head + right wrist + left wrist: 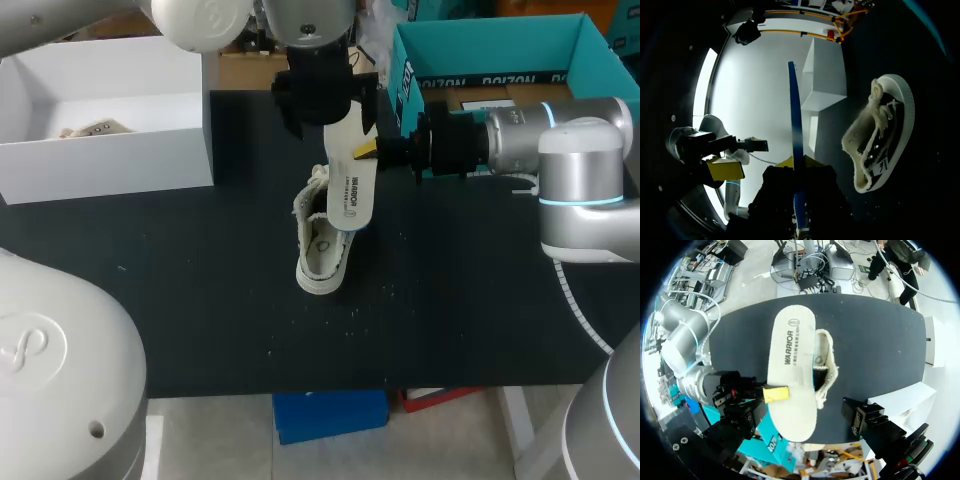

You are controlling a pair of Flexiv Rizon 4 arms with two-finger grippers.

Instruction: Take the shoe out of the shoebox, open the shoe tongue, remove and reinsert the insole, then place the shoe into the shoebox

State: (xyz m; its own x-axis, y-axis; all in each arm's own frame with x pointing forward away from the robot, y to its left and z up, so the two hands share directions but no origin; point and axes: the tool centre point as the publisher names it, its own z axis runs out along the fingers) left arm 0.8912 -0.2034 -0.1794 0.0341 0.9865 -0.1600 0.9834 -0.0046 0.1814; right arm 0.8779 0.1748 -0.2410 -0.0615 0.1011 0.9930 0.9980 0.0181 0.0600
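Shoe count is one, along with one insole, two boxes and two grippers. The shoe is a cream low-top, laced, with its tongue pulled open. It stands on its sole in the middle of the black table, outside both the teal shoebox at the far right and the white box at the far left. The insole is white on top with dark print and has a blue edge. It hangs level in the air, one end over the shoe's opening. The right gripper is at the insole's side, fingers closed narrow, pinching its edge. The left gripper is above the insole's other end, fingers spread wide, gripping nothing.
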